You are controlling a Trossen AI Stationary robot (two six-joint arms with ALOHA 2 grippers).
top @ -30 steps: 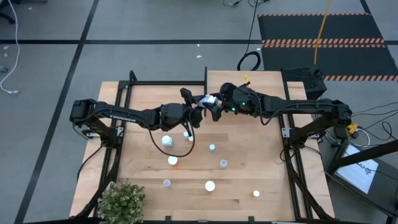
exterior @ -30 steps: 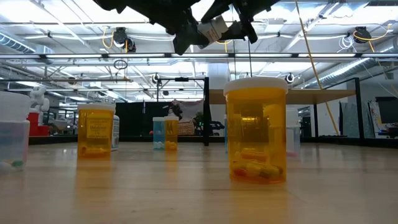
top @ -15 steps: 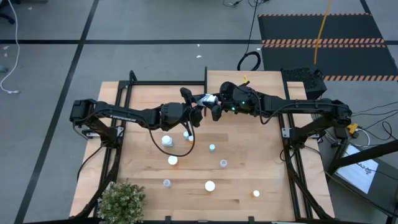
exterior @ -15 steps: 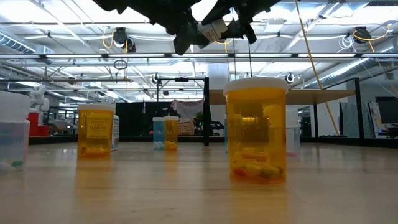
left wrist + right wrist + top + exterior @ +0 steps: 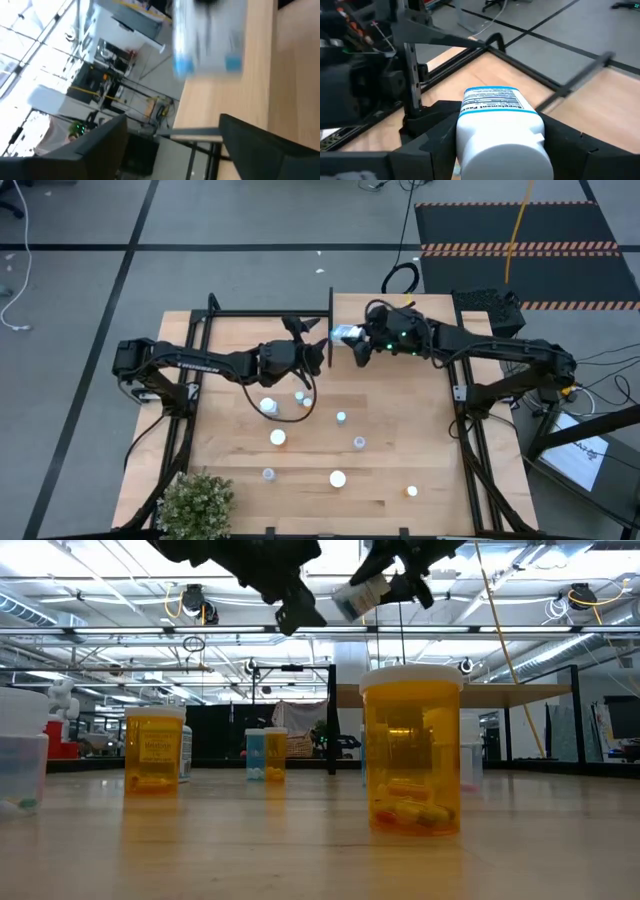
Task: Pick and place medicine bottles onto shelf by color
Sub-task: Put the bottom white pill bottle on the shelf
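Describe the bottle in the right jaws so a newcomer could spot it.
Find the shelf at the table's far edge. Just above its left end, the right gripper grips a white bottle with a blue-banded label, the only bottle off the tabletop.

Bright overhead lighting; left wrist view motion-blurred; low view foreground soft.

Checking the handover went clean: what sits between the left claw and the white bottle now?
Nothing but air. The high view shows the left claw open and apart from the white bottle, which the right claw grips; the shelf's left end lies beneath the bottle.
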